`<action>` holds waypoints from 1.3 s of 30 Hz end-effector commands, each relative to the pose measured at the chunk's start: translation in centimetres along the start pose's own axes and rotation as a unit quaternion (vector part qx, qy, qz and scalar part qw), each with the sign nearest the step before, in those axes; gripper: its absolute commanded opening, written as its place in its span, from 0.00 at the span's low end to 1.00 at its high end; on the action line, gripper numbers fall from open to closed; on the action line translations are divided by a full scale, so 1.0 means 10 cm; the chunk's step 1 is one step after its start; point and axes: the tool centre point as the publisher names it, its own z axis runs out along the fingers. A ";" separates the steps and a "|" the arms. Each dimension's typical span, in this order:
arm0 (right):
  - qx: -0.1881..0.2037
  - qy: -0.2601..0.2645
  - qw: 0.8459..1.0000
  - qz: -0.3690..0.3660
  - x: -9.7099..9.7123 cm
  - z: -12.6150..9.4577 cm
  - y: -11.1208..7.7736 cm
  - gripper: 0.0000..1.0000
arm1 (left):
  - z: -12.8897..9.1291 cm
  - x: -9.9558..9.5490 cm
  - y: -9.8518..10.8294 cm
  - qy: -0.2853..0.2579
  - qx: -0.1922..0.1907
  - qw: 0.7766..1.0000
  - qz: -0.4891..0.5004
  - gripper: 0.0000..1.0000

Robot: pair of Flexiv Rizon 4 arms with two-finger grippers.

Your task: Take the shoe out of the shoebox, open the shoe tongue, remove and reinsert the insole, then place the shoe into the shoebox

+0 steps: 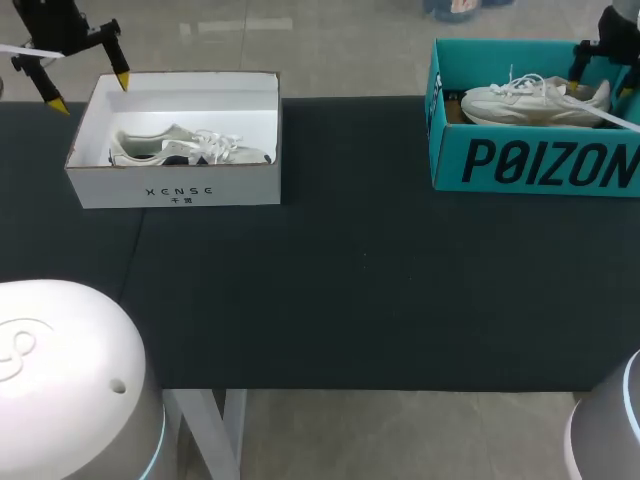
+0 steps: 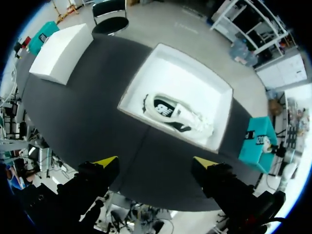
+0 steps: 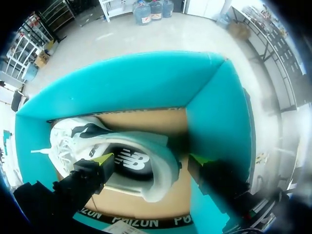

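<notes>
A white shoebox (image 1: pixel 175 190) stands at the table's back left with a white sneaker (image 1: pixel 190 148) sitting upright inside. A teal shoebox (image 1: pixel 540 160) at the back right holds another white sneaker (image 1: pixel 535 100). My left gripper (image 1: pixel 90 92) hovers open above the white box's back left corner; its wrist view looks down on that box (image 2: pixel 146 73) and sneaker (image 2: pixel 178 113). My right gripper (image 1: pixel 600 88) hangs open over the teal box, and in its wrist view the fingers (image 3: pixel 150 160) straddle the sneaker's (image 3: pixel 73 141) heel end without touching it.
The dark table (image 1: pixel 350 280) stretches bare between and in front of the two boxes. In the left wrist view a shut white box (image 2: pixel 61 51) lies at the table's far end, and the teal box (image 2: pixel 256 144) shows beyond the white one.
</notes>
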 end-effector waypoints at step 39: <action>0.044 -0.052 0.997 0.037 -0.13 0.23 -0.13 0.40 | -0.07 0.01 0.23 -0.012 0.000 0.975 0.223 1.00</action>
